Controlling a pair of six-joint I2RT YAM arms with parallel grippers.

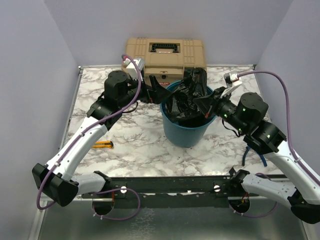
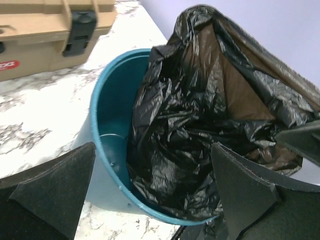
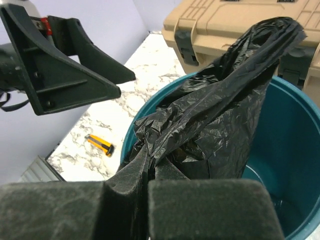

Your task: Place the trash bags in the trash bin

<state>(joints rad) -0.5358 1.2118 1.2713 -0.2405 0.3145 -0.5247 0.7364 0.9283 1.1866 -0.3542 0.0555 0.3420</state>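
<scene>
The teal trash bin [image 1: 186, 131] stands upright mid-table. A black trash bag [image 1: 186, 99] hangs bunched inside it, its top sticking up above the far rim. My right gripper [image 1: 202, 104] reaches over the bin's right rim and is shut on a fold of the bag [image 3: 220, 105]; in the right wrist view its jaws [image 3: 156, 167] pinch the film. My left gripper [image 1: 160, 94] is open at the bin's left rim, holding nothing. In the left wrist view its fingers [image 2: 55, 192] stand wide apart, with the bin [image 2: 111, 125] and bag [image 2: 200, 120] ahead between them.
A tan toolbox [image 1: 165, 54] stands right behind the bin against the back wall. A yellow utility knife [image 1: 103, 144] lies on the marble table [image 1: 140, 145] to the left, also in the right wrist view [image 3: 100, 144]. Walls enclose three sides.
</scene>
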